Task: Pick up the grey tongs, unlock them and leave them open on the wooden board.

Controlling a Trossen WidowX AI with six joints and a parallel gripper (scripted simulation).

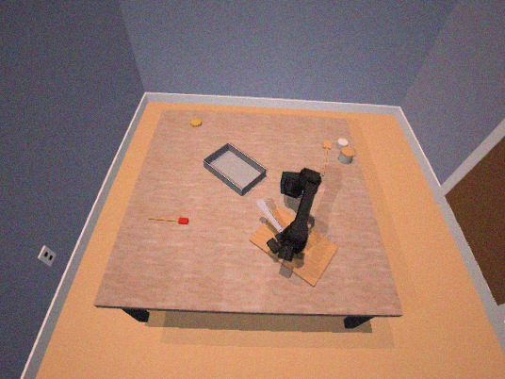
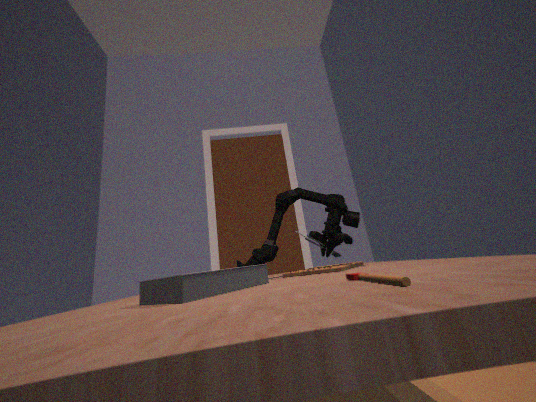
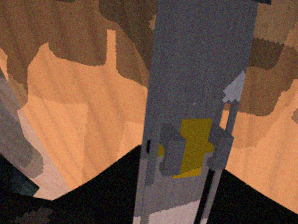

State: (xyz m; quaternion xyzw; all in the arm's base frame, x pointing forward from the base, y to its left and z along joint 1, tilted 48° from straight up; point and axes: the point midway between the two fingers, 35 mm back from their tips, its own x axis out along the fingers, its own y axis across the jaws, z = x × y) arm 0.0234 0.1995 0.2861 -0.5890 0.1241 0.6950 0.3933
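Counter: the broad support [image 1: 188, 264] [image 2: 225, 320] beneath the tool and its load.
Arm: black [image 1: 306, 203] [image 2: 277, 215], arched, with its end above the wooden board.
Wooden board: flat on the counter, below the tool [image 1: 313, 271] [image 2: 325, 270] [image 3: 166, 157]; the intended resting place.
Roasting tin: well apart from the tool, on the counter [image 1: 223, 180] [image 2: 210, 286]; the tongs are off it.
Grey tongs: raised above the board, within the tool's grasp [image 1: 270, 217] [image 2: 311, 239] [image 3: 200, 60]. They slope, the end toward the tin higher; which end carries the tips cannot be told.
Tool: clamped on the tongs [image 1: 281, 247] [image 2: 327, 252] [image 3: 182, 170], pitched with them over the board.
Yellow part: on the tongs beside the grasp [image 3: 195, 145], probably the gravity lock; whether it has released cannot be told.
Step in hand: judged to be the tilting that precedes unlocking. The tips should point clearly downward, with clearance above the board, before a firm squeeze across both arms.
Principal hazard: a shallow tilt may leave the lock engaged; a hurried turn may let the tongs pivot in the grasp.
Sequel: lower them level, then part the fingers gently.
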